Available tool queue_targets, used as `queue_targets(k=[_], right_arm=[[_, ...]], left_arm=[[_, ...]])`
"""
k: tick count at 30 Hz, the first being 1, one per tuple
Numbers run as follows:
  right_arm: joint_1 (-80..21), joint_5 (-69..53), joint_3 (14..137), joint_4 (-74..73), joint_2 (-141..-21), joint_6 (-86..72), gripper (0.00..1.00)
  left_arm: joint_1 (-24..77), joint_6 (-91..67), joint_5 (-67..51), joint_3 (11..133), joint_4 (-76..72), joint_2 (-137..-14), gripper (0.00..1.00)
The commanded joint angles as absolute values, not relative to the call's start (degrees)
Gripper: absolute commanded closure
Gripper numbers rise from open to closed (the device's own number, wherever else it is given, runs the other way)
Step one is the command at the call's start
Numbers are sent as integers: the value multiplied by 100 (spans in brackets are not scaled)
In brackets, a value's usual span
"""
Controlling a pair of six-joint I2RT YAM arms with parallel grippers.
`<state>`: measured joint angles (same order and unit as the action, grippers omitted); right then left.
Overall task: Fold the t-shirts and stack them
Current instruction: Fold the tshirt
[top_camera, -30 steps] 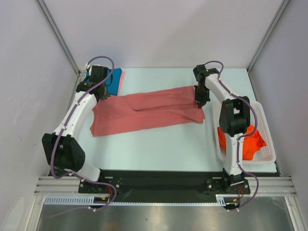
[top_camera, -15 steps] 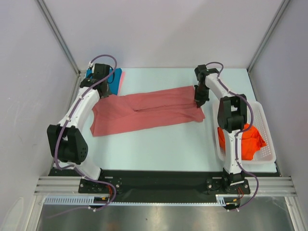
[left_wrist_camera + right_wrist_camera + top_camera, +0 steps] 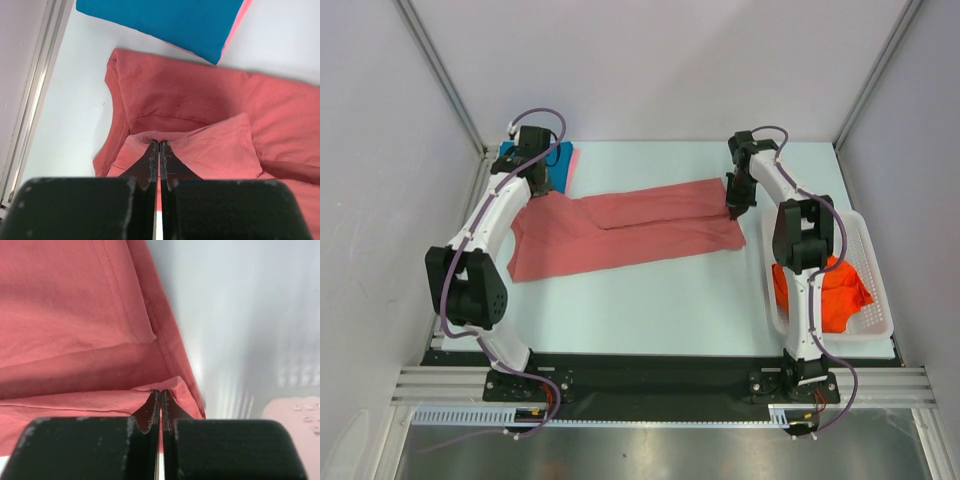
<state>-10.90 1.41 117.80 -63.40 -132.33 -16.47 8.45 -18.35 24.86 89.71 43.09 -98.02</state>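
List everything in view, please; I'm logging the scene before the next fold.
salmon-red t-shirt: one, dusty red, spread across the middle of the table.
teal-blue t-shirt: one, teal, folded, far left corner.
light pink t-shirt: one, pink, only an edge showing under the teal one.
orange-red t-shirts: crumpled heap, count unclear, in the basket.
basket: one, white lattice, right side.
table: one, pale.
left gripper: black, shut on the salmon-red t-shirt's left end.
right gripper: black, shut on its right end.

My right gripper (image 3: pixel 160 392) is pinched tight on a raised fold at the hemmed edge of the salmon-red t-shirt (image 3: pixel 75 315). Bare pale counter (image 3: pixel 240 300) lies just beside that edge.
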Motion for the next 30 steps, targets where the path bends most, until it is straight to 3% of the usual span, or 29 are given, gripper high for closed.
queue_targets(k=[1,30], right_arm=[[-1011,132,12111,-6363,-13377,-1679,100],[-870,-193,13043,-6530,-14089,-1661,99]], left_arm=[[774,-1723,2531,9290,4175,-9861,100],[677,-1767,2733,9905,4175,-10564,100]])
